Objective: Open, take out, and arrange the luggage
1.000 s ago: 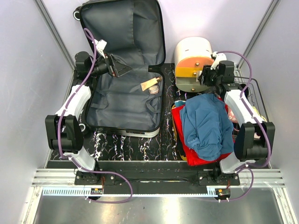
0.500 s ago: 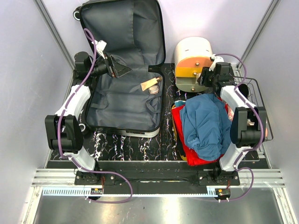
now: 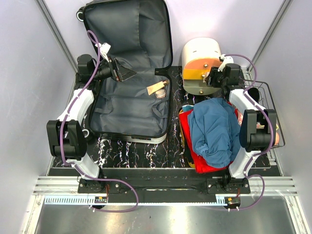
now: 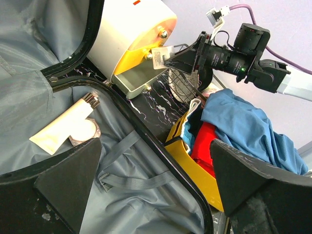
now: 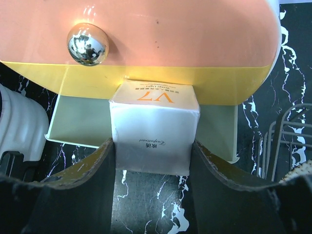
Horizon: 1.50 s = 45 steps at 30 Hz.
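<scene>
The luggage (image 3: 127, 105) lies open on the left, grey lining up, lid leaning on the back wall. A cream tube and a small round jar (image 3: 158, 90) lie inside it; both show in the left wrist view (image 4: 63, 127). My left gripper (image 3: 122, 73) is open and empty above the lining near the hinge. My right gripper (image 3: 210, 78) is shut on a small white box (image 5: 152, 134) with orange print. It holds the box at the open lower drawer (image 5: 78, 122) of the white-and-orange drawer box (image 3: 201, 63). The box also shows in the left wrist view (image 4: 162, 56).
A yellow tray (image 3: 187, 146) at the right holds red and blue clothes (image 3: 214, 129). A wire basket (image 3: 265, 105) stands at the far right. Grey walls close in on both sides and behind. The floor is black marble (image 3: 146, 151).
My right gripper has sunk a little with the white box, still at the open drawer. The right arm's elbow has swung in. The left arm has barely moved.
</scene>
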Motion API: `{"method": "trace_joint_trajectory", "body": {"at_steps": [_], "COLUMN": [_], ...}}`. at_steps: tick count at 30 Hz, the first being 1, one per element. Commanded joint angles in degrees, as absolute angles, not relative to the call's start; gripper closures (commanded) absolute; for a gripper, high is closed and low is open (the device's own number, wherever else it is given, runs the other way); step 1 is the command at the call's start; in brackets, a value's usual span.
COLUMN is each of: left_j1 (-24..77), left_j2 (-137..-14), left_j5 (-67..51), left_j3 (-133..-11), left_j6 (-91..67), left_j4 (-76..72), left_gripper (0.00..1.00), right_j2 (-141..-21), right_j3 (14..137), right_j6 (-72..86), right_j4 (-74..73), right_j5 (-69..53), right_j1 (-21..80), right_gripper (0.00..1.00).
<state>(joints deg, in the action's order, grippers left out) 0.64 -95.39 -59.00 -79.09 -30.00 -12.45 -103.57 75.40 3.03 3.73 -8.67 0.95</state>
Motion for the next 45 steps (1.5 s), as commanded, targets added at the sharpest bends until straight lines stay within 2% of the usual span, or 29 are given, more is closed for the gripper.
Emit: {"method": "trace_joint_trajectory", "body": {"at_steps": [1, 18, 26, 33, 45], "left_j1": [0.18, 0.09, 0.09, 0.09, -1.14], "left_j2": [-93.52, -95.01, -95.54, -95.54, -95.01], "left_j5": [-57.83, -57.92, -58.01, -58.01, -57.75], "left_j3": [-78.75, -80.33, -80.68, -80.07, -78.93], "left_j6": [-28.83, -28.65, -28.74, -28.92, -28.92], "left_j4": [-13.98, -13.62, -13.36, -13.62, -14.24], "left_gripper": [0.01, 0.01, 0.01, 0.01, 0.01], "right_j2": [-103.01, -100.55, -102.39, -110.38, -109.87], "right_j3": [75.42, 68.12, 76.54, 91.74, 90.09], "right_j6": [1.24, -2.2, -0.97, -0.35, 1.58], "right_j4": [8.44, 10.55, -0.25, -21.33, -16.26], "right_j5": [-9.05, -7.56, -7.47, -7.74, -7.65], "right_j1": [0.7, 0.79, 0.7, 0.53, 0.61], "right_gripper": [1.0, 1.0, 1.0, 1.0, 1.0]}}
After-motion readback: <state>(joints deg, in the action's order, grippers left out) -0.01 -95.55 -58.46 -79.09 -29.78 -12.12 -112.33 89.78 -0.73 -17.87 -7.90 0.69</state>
